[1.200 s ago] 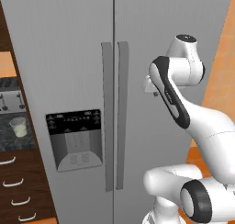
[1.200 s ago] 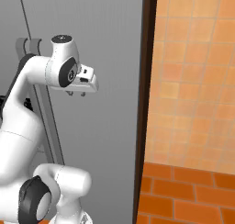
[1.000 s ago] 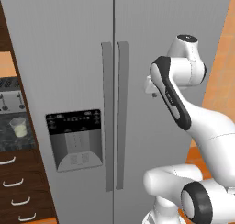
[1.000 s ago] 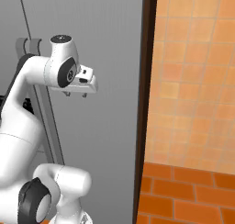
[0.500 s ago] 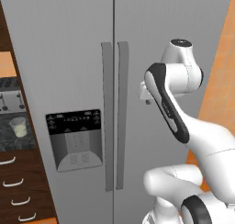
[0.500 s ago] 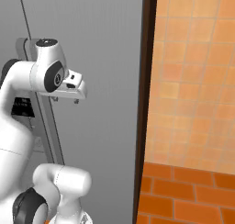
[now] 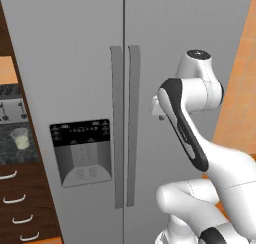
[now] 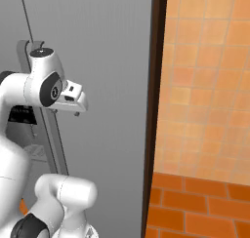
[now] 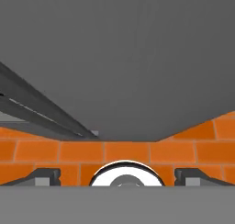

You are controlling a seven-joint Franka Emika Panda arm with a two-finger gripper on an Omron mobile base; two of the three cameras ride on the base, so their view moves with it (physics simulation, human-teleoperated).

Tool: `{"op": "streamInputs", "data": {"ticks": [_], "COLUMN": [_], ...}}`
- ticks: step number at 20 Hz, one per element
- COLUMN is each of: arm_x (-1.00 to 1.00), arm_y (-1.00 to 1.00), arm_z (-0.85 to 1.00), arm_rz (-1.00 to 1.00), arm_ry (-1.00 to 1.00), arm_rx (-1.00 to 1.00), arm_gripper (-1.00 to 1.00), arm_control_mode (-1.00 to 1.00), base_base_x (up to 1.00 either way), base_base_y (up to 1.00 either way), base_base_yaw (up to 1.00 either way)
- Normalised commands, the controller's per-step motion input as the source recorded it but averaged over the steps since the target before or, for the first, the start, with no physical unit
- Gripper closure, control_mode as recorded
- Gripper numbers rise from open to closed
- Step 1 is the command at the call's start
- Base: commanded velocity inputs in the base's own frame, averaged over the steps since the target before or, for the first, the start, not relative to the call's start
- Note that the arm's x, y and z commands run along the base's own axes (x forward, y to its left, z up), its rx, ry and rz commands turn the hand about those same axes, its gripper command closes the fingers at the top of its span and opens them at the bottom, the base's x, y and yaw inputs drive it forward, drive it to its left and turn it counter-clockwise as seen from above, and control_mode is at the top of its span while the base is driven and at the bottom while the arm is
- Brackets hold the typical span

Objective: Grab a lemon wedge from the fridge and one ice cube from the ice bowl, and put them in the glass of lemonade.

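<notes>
The fridge (image 7: 125, 88), doors shut and no legible writing seen on its dispenser panel (image 7: 82, 150), is faced by an arm swung leftward toward the handles (image 7: 125, 128) since a second ago, its gripper (image 9: 117, 176) now spread wide and empty, while the glass of lemonade (image 7: 20, 138) waits far left.

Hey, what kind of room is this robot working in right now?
Most likely a home kitchen. A tall grey two-door fridge with a black dispenser panel stands ahead, with a silver toaster and a glass of lemonade on a counter at left, above wooden drawers.
</notes>
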Motion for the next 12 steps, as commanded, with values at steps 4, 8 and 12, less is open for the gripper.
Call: {"op": "streamInputs", "data": {"ticks": [4,8,12], "arm_x": [-0.15,0.0,0.0], "arm_y": [0.0,0.0,0.0], "arm_z": [0.0,0.0,0.0], "arm_rz": [0.0,0.0,0.0], "arm_ry": [0.0,0.0,0.0], "arm_rx": [0.0,0.0,0.0], "arm_gripper": [-1.0,-1.0,-1.0], "arm_control_mode": [1.0,1.0,1.0], "base_base_x": [-0.49,-0.89,-0.01], "base_base_y": [0.01,0.89,1.0], "base_base_yaw": [0.0,0.01,-0.02]}}
